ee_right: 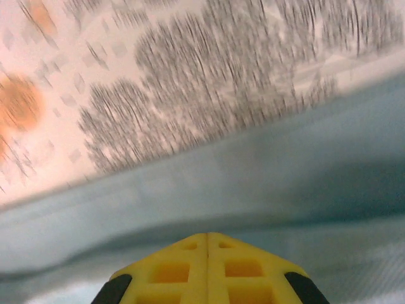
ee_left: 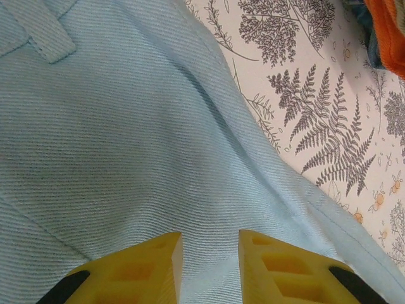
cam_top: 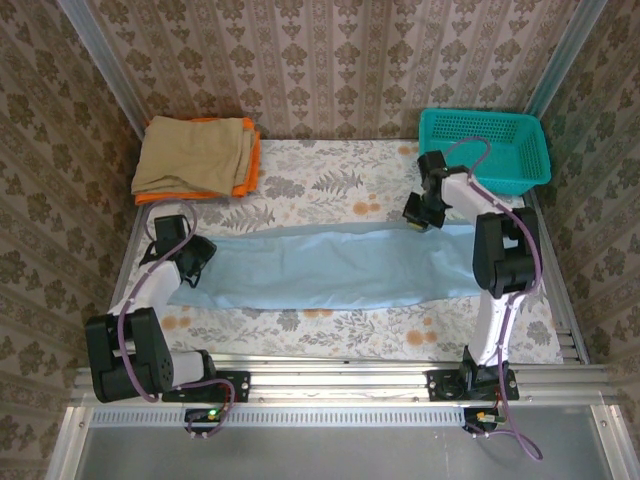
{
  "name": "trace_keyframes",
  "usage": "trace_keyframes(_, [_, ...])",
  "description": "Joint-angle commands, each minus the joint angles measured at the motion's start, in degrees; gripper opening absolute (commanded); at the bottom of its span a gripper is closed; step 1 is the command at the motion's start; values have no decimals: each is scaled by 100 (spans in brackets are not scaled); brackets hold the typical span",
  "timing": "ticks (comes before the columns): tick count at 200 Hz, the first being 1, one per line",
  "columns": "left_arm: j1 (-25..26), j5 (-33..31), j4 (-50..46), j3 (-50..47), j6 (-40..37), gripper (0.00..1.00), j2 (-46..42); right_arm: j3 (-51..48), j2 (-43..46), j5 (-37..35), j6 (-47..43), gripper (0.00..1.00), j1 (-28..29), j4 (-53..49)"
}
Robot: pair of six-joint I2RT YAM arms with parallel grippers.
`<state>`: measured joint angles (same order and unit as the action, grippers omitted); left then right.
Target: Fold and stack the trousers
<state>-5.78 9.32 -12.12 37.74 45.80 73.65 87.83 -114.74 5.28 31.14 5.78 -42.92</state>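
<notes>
Closest to the lens, in the left wrist view: two yellow fingertips of the left claw (ee_left: 210, 244), set a narrow gap apart, hanging just over pale blue cloth. No telling whether any cloth is nipped between them. Just as close in the right wrist view: the right claw (ee_right: 207, 237), yellow fingers pressed tight together with no gap, tips right against a raised edge of the same blue cloth. Blurred there, so no telling whether cloth is caught in the tips.

Under both claws: a desk (cam_top: 330, 175) covered in a white sheet printed with grey ferns and orange flowers.

Stretched from the left claw across to the right claw: the trousers (cam_top: 320, 268), pale light blue, laid out long and mostly flat along the desk. Left end directly beneath the left claw. Far long edge, near the right end, at the tips of the right claw.

Beyond the right claw and a little to its right: a teal plastic basket (cam_top: 500, 165) with mesh walls, apart from the trousers.

Beyond the left claw, well apart from it: a tan folded cloth (cam_top: 195, 152), lying on top of an orange folded cloth (cam_top: 250, 172), orange showing along the edges.

Smallest, ahead and to the left of the left claw's fingertips: a belt loop (ee_left: 44, 31) sewn flat to the blue cloth.
</notes>
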Motion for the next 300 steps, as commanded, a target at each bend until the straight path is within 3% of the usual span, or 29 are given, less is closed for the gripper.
trace_keyframes(1, [-55,164,181,-121,-100,29,88,697,-455,-266,-157,5,-103,-267])
trace_keyframes(39, [-64,317,257,-142,-106,29,84,934,-177,-245,-317,5,-227,-504])
trace_keyframes(79, [-35,410,281,-144,-97,29,27,-1076,1583,-506,-6,4,-439,14])
trace_keyframes(131, [-25,465,305,-148,-160,29,84,-2388,2058,-319,-25,4,-807,283])
trace_keyframes(177, [-49,306,579,-395,-83,29,152,-1778,1485,216,311,2,-783,648])
trace_keyframes(261, [-186,411,970,-642,8,28,471,121,-549,-9,303,2,-937,327])
trace_keyframes(300, [-231,413,883,-622,-45,28,379,716,-762,32,43,3,-1004,4])
